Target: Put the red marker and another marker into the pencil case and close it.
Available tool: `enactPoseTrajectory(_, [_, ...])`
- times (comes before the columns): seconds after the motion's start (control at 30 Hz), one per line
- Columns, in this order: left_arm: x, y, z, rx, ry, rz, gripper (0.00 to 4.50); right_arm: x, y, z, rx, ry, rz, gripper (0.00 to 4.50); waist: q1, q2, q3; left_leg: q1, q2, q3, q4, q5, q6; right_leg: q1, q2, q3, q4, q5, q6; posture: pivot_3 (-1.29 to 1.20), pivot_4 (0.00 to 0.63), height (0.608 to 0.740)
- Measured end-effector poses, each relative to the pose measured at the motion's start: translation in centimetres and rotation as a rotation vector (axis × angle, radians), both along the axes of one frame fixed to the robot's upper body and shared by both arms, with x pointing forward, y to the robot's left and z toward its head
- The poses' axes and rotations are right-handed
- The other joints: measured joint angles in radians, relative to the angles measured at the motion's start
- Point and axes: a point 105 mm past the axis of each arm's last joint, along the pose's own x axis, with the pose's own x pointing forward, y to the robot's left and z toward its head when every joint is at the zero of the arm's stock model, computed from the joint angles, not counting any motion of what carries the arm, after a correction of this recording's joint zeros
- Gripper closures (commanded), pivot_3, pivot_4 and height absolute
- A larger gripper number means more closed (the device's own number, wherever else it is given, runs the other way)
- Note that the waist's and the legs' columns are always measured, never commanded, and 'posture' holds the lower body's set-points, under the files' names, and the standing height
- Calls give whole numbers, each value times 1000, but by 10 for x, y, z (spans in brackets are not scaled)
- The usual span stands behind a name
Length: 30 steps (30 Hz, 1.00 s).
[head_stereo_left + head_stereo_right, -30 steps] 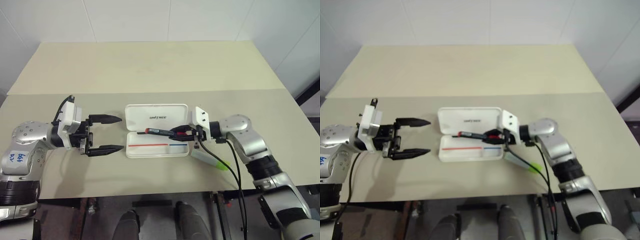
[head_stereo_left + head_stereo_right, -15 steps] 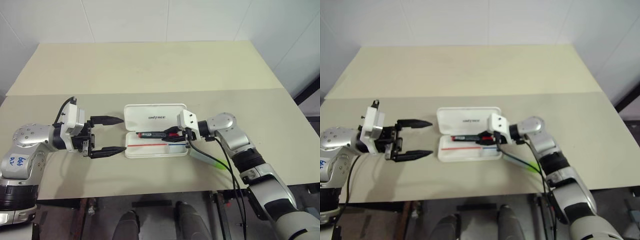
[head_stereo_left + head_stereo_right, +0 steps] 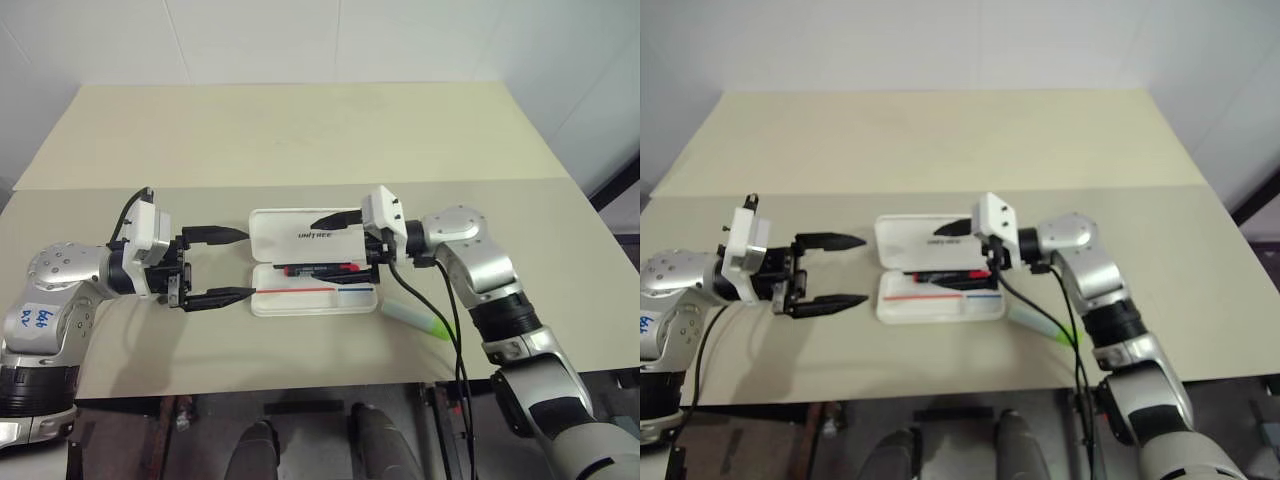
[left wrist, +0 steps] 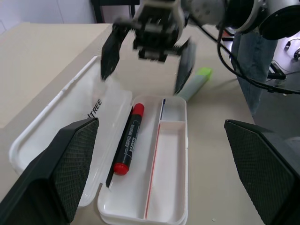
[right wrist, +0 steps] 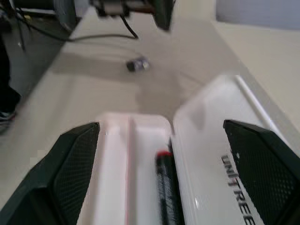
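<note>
Lying in the open pencil case (image 3: 313,262) now is the red marker (image 3: 320,269), stretched along the back of the tray right against the hinge line, its red cap toward the right end! The case sits mid-counter (image 3: 300,140), lid flat on the far side with the dark print facing up, red and blue stripes showing on the tray floor. Above the case's right end hangs the right claw (image 3: 333,248), fingers spread wide with nothing between them, one tip over the lid and the other over the tray. Over on the left, the left claw (image 3: 235,264) hovers just beside the case's left end, pointing toward it, jaws wide apart and empty too. And the other marker (image 3: 417,318), the pale green one with the lime cap, lies on the counter just off the near right corner of the case, angled, cap toward the near edge, partly crossed by the right arm's cable.
</note>
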Motion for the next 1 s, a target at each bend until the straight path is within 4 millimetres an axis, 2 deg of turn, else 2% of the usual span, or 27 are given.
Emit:
enactPoseTrajectory(0.2, [-1, -2, -1, -6, 8, -9, 0, -34, -30, -1, 9, 82, -85, 16, 18, 0, 0, 0, 0, 0, 0, 0, 0, 0, 0, 0, -1, 0, -1, 0, 150, 740])
enactPoseTrajectory(0.23, [-1, -3, -1, -7, 10, -14, 0, -39, -42, -6, -3, 99, -131, 16, 21, 0, 0, 0, 0, 0, 0, 0, 0, 0, 0, 0, -2, -1, -1, 0, 150, 740])
enactPoseTrajectory(0.3, [-2, -3, -3, -11, 18, -14, 0, -44, -80, -28, -57, 174, -292, 16, 39, -1, 0, 0, 0, 0, 0, -1, 1, 1, 0, 0, -5, -2, -3, 0, 150, 740])
enactPoseTrajectory(0.33, [-1, -2, -5, -13, 26, -10, 0, -44, -93, -36, -73, 209, -357, 16, 41, -1, 0, -1, 0, 1, 1, -1, 1, 1, -1, 0, -6, -5, -8, 0, 150, 740])
enactPoseTrajectory(0.47, [0, -6, -5, -16, 28, -34, 0, -53, -122, -57, -115, 260, -477, 16, 39, -1, 0, 0, 0, 2, 2, -1, 1, 2, 0, 0, -5, -7, -12, 0, 150, 740])
enactPoseTrajectory(0.87, [4, -8, -1, -16, 30, -61, 0, -53, -169, -110, -162, 309, -650, 16, 35, -1, -1, 1, 0, 3, 4, 0, 2, 3, 0, 1, -6, -6, -14, 0, 150, 740])
enactPoseTrajectory(0.97, [4, -8, 0, -14, 26, -62, 0, -49, -170, -115, -131, 298, -649, 16, 31, -2, -1, 2, 0, 3, 4, 0, 2, 4, 0, 1, -6, -6, -14, 0, 150, 740])
enactPoseTrajectory(1.0, [4, -8, 0, -14, 25, -63, 0, -47, -170, -116, -124, 294, -648, 400, 29, -3, -2, 2, 0, 3, 4, 1, 2, 4, 0, 1, -6, -6, -14, 0, 150, 740])
